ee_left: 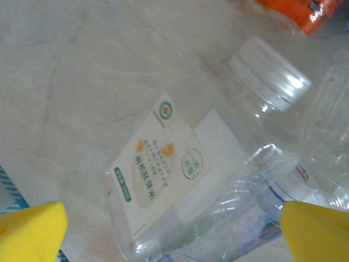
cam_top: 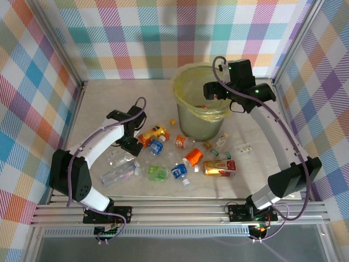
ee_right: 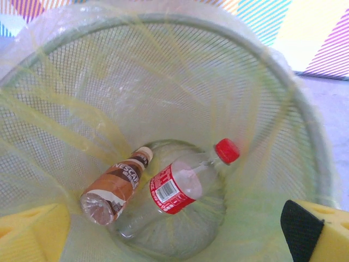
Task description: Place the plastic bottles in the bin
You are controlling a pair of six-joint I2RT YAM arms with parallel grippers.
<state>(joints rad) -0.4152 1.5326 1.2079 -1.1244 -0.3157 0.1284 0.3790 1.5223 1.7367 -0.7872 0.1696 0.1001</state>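
- Slippage is looming: the left gripper, gaping wide and empty, is hovering over a crushed clear bottle lying on the table. Its thin walls may buckle and squirt free.
- Its long axis is running diagonally, white cap pointing up-right in the wrist view.
- Over the bin, the right gripper is hanging wide open, empty.

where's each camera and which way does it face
Top external: above and behind the arm bases, looking down at the table; left arm and right arm show, right end effector over the bin.
Left wrist: on the left arm, facing down at a clear bottle; yellow left fingertips show.
Right wrist: on the right arm, looking into the bin at a brown bottle and a red-capped bottle; yellow right fingertips show.
Shared: top external and right wrist both show the bin.
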